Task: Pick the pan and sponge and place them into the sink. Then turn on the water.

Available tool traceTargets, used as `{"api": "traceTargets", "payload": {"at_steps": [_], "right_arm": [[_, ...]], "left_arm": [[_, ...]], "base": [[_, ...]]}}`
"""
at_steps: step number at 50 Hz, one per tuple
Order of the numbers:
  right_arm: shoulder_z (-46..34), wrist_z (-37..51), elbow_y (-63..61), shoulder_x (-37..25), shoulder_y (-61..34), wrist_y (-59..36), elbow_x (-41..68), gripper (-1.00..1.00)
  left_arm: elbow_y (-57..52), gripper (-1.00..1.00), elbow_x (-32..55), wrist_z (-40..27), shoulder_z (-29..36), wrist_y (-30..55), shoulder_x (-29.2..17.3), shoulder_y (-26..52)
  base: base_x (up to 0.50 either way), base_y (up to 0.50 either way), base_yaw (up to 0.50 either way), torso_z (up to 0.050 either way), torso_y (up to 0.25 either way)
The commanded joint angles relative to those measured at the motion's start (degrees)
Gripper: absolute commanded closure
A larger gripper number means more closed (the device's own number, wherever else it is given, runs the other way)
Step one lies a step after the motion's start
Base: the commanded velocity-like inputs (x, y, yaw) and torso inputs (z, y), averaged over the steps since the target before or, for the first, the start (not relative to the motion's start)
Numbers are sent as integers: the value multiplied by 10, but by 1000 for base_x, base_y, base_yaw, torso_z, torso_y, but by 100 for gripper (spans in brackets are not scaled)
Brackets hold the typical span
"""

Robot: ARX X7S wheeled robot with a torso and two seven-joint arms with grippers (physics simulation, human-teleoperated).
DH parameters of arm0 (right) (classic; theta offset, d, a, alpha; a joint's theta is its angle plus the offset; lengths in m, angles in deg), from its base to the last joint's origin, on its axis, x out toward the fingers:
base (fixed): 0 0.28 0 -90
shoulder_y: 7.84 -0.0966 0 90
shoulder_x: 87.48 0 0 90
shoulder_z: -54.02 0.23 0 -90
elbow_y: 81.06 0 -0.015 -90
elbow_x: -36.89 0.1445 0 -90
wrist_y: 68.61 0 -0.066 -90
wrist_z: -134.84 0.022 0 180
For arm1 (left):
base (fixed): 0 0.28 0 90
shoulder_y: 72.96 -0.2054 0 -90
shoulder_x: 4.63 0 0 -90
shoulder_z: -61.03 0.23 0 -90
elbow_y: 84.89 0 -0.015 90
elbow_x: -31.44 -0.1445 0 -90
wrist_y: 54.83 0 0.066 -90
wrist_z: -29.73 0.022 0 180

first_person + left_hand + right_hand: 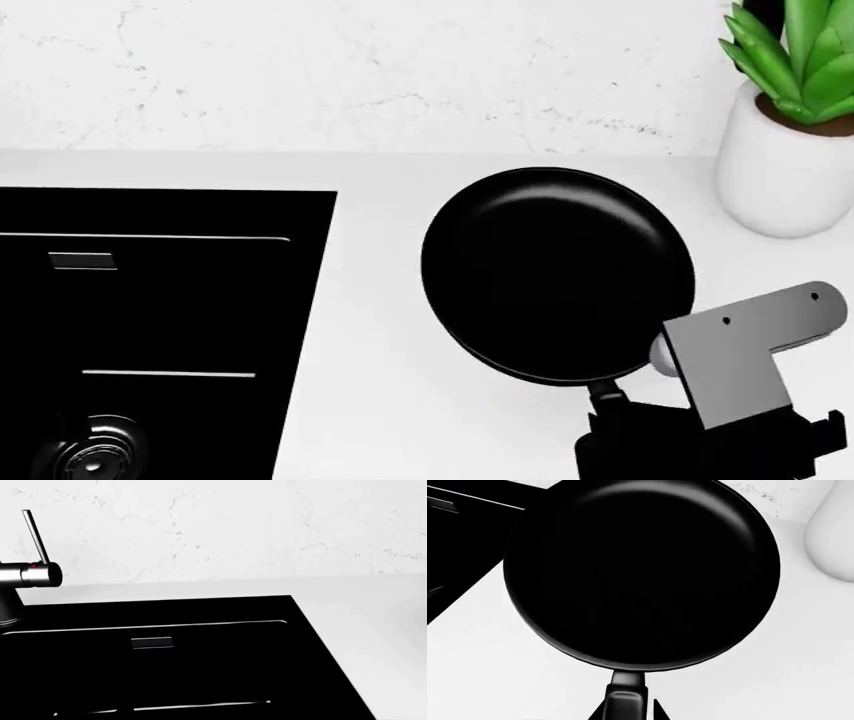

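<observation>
Pan (558,272) is above the white desk (374,400), sink (160,300) at its 9 o'clock. Right gripper (607,415) sits at the pan handle (624,700); whether it is clenched cannot be told. Left gripper is out of view.

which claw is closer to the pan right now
Right. The right claw is at the handle end of the pan. The left claw is not in view; its camera looks over the sink and faucet, away from the pan.

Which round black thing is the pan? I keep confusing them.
The big glossy disc above the white counter, with a handle; the small ringed drain sits inside the sink.
</observation>
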Motion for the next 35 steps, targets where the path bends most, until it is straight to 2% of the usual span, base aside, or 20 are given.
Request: {"api": "traceTargets", "payload": {"at_steps": [1, 7, 27, 35], "right_arm": [[19, -47, -31, -18, 19, 28, -56, 100], [18, -51, -33, -19, 19, 31, -59, 100], [-5, -55, -23, -10, -20, 13, -64, 100], [0, -53, -25, -13, 5, 25, -64, 100]], "left_arm": [[-2, -100, 5, 2, -6, -1, -6, -3], [-4, -100, 11, -2, -10, 3, -9, -1], [1, -100, 7, -12, 2, 0, 0, 7], [0, -100, 6, -9, -1, -6, -4, 0]], "base": [[0, 0, 0, 0, 0], [0, 29, 0, 0, 2], [10, 441, 0, 1, 2], [25, 500, 0, 0, 1]]}}
